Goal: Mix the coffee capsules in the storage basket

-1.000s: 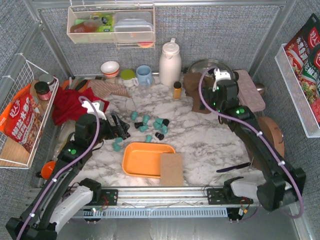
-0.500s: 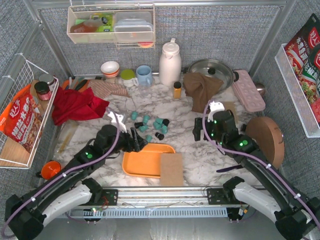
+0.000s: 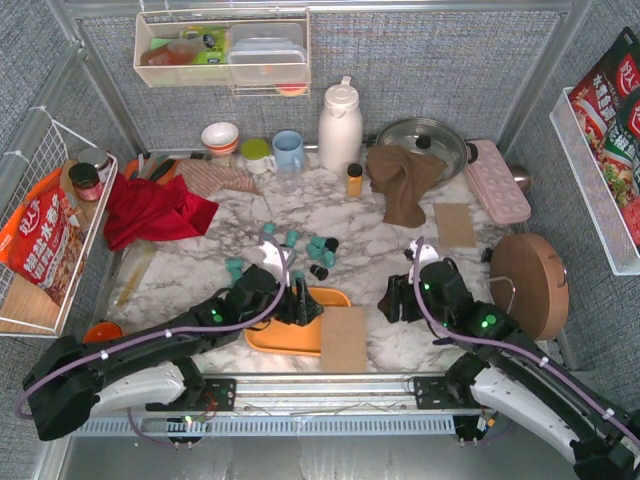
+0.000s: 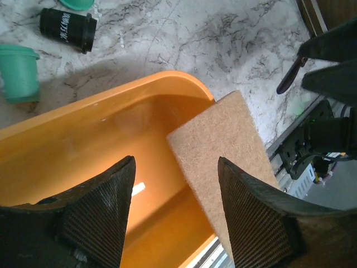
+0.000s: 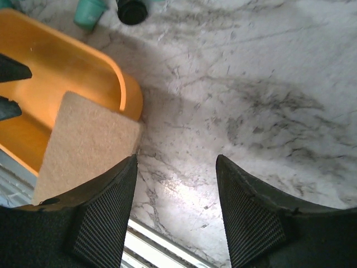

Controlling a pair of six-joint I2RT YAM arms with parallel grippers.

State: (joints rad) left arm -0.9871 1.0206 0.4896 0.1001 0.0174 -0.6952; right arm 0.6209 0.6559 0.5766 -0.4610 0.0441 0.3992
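From above, the left gripper (image 3: 303,305) hides much of the basket (image 3: 335,296), and a pad (image 3: 343,338) covers its right end. In the right wrist view, the top edge cuts off a teal capsule (image 5: 90,11) and a black capsule (image 5: 132,9); the basket runs off the left edge.

The surface (image 3: 370,255) is taken in from high above its near edge, tilted down toward the back wall (image 3: 400,80). From the left wrist, the storage basket (image 4: 83,139) is seen close below the left hand (image 4: 175,162). From the right wrist, marble is viewed downward past the right hand (image 5: 175,159). The basket's corner and the tan pad (image 5: 83,145) are shared by all three views.
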